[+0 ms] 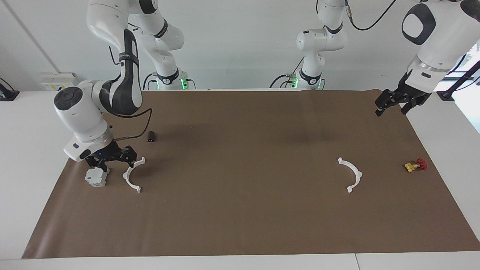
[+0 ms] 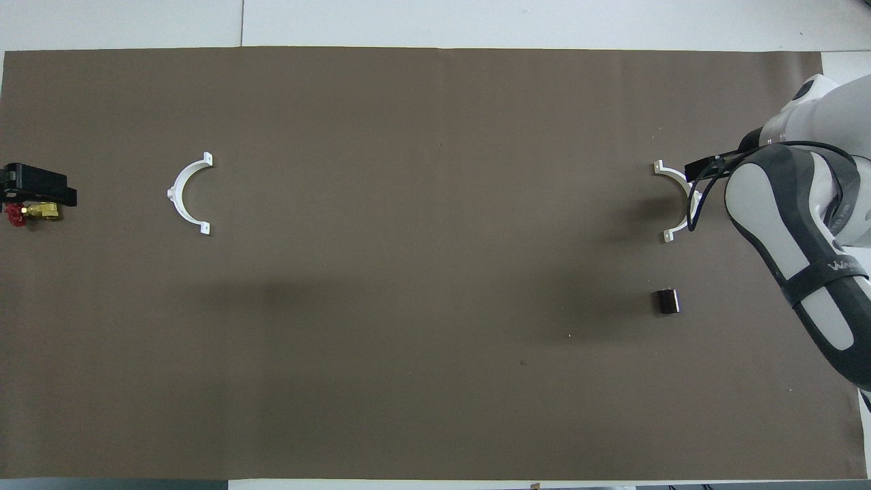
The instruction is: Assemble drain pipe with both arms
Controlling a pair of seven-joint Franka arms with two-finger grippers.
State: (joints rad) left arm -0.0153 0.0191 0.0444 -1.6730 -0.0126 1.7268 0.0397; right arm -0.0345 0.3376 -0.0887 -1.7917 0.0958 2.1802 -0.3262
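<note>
Facing view: left gripper waits spread and empty, high over its mat corner. Right gripper, spread and empty, hangs just beside one arc; centre on its rim before closing. Second arc lies well apart.

The white jointed right arm is bent low, its black two-finger right gripper spread wide. The left arm is held raised, left gripper splayed apart too.
</note>
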